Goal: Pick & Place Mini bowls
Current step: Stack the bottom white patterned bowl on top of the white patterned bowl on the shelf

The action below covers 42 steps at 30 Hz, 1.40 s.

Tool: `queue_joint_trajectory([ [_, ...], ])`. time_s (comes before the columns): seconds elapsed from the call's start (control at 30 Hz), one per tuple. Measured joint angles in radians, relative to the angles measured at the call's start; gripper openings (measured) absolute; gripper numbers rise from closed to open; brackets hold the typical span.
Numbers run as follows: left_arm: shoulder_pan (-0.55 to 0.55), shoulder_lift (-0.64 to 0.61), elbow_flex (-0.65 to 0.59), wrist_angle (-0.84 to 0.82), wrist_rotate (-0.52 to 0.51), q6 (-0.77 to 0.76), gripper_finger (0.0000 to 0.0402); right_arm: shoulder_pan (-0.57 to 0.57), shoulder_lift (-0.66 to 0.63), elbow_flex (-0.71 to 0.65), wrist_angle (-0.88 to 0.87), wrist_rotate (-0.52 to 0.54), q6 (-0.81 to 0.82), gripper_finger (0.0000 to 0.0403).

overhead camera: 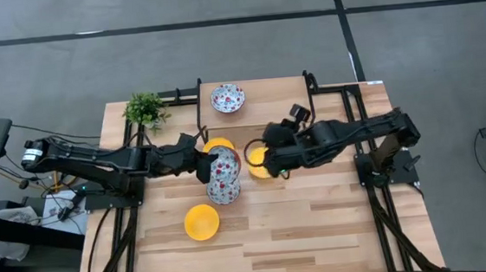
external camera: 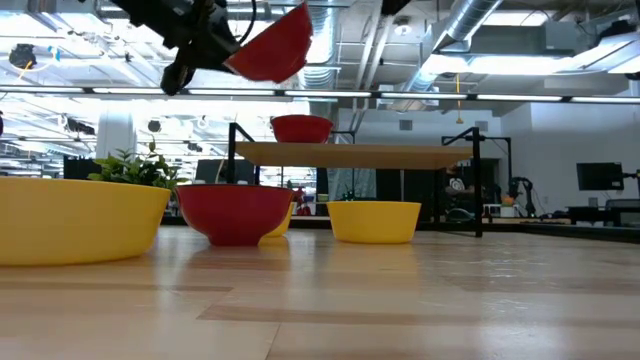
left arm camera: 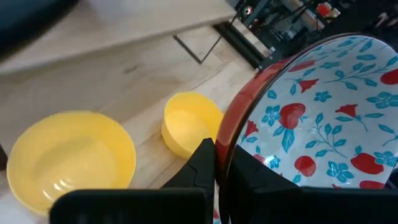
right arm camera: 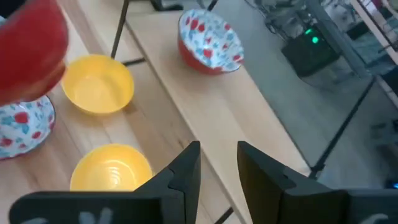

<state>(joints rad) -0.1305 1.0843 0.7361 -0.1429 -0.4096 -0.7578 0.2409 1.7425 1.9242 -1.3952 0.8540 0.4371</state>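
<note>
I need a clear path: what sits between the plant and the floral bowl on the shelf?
High view: between plant and floral bowl there is only bare wood and the shelf's black frame bar.

left hand (overhead camera: 204, 165) clamped, right hand (overhead camera: 267, 162) parted

bowl (overhead camera: 228, 98) on shelf (overhead camera: 265, 91), plant (overhead camera: 144, 110) at its left

In the high view, the right end effector (overhead camera: 273, 161) partly covers one yellow bowl (overhead camera: 258, 162). The held floral bowl (overhead camera: 223, 164) hides part of another yellow bowl (overhead camera: 218, 144).
</note>
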Motion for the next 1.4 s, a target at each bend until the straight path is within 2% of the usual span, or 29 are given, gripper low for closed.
queue_joint_trajectory([
  [0.17, 0.056, 0.0, 0.055, -0.015, 0.016, 0.021, 0.001, 0.001, -0.129, -0.099, 0.049, -0.013, -0.063, 0.0095],
  [0.27, 0.11, 0.0, 0.083, -0.036, 0.068, 0.021, 0.001, -0.007, -0.233, -0.22, 0.143, -0.084, -0.104, 0.0095],
  [0.47, 0.206, 0.0, 0.139, -0.045, 0.121, 0.021, 0.001, -0.027, -0.476, -0.521, 0.501, -0.255, -0.25, 0.0094],
  [0.63, 0.267, 0.034, 0.234, -0.041, 0.147, 0.044, 0.001, -0.071, -0.684, -0.761, 0.772, -0.384, -0.326, 0.0094],
  [0.83, 0.333, 0.141, 0.393, -0.069, 0.17, 0.113, 0.001, -0.121, -0.889, -0.963, 0.932, -0.545, -0.352, 0.0094],
  [1.07, 0.414, 0.279, 0.585, -0.156, 0.225, 0.137, 0.001, -0.113, -1.051, -1.091, 0.97, -0.568, -0.355, 0.0094],
  [1.4, 0.522, 0.424, 0.857, -0.387, 0.253, 0.152, 0.001, -0.062, -1.236, -1.254, 1.044, -0.57, -0.361, 0.0094],
])
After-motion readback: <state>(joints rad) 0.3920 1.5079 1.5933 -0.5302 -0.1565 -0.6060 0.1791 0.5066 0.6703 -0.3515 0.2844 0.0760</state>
